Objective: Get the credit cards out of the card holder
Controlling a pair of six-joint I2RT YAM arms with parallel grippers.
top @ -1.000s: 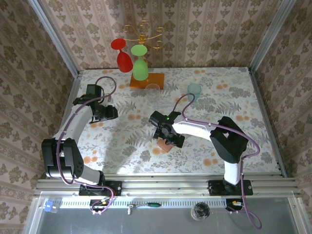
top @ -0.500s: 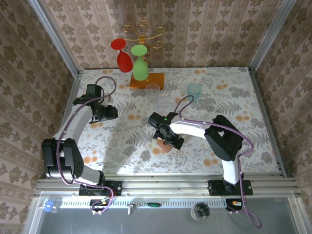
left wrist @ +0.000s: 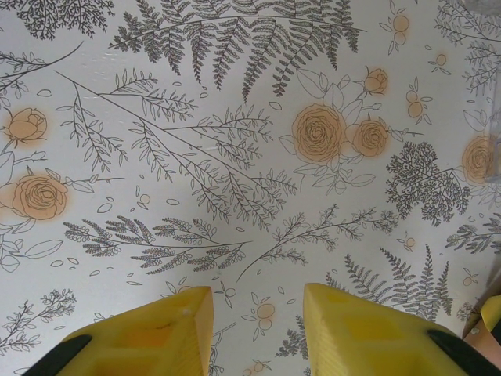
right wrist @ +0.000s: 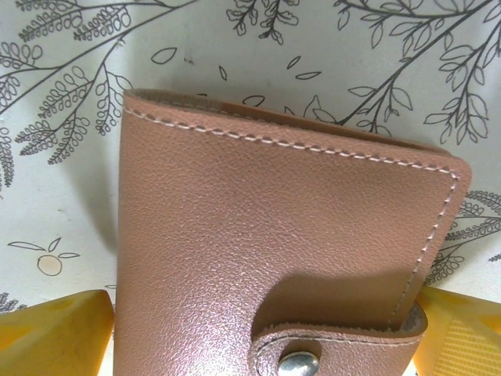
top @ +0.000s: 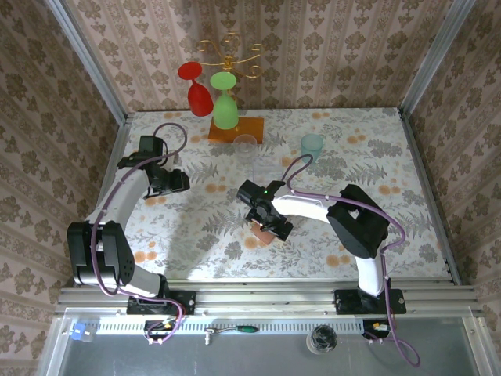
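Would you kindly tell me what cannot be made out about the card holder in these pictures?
1. Whether credit cards are inside: the card holder is snapped shut in the right wrist view.
2. Holder's near end: cut off by that view's bottom edge.
3. Grip: fingers of the right gripper flank the holder; contact is unclear.
4. Top external view: the gripper covers most of the holder.

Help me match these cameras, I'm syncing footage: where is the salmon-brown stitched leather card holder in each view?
Top external: salmon-brown stitched leather card holder near picture centre, partly under the right gripper.
Right wrist: close-up, lying flat, snap closed, between yellow fingers.
Left wrist: tablecloth ahead of the left gripper.
Shared landmark: the white tablecloth printed with ferns and orange roses.
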